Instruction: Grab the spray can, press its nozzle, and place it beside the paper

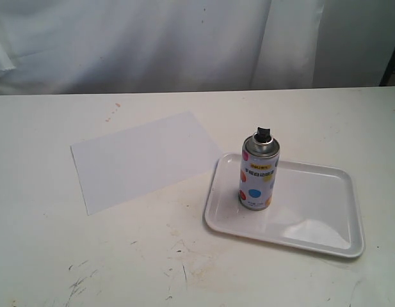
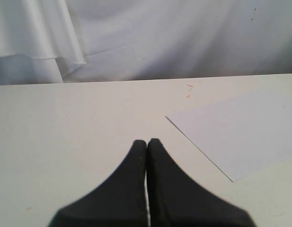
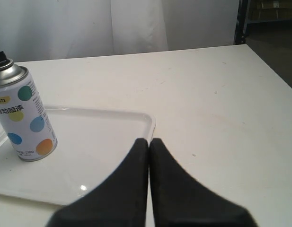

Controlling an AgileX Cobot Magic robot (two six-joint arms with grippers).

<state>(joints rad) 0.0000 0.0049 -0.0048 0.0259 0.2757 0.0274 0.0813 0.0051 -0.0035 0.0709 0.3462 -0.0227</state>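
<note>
Fingers pressed together on left gripper [image 2: 146, 142] & right gripper [image 3: 149, 141]. The spray can [image 1: 259, 171] (tall, narrow) stands on glossy tray [image 1: 312, 204]: reach in w/o opening and you'll likely topple it.

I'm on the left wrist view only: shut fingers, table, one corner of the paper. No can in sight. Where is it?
Observer: The spray can stands upright in a white tray, at the tray's end nearest the paper.
Operator: Does the tray touch the sheet?
Observer: In the exterior view the tray's near corner meets the paper's corner. I cannot tell whether they overlap.
Operator: And my other arm?
Observer: The right gripper is shut and empty, with its tips well away from the tray and apart from the can.
Operator: Any cap to remove first?
Observer: No cap. The black nozzle is exposed on top.
</note>
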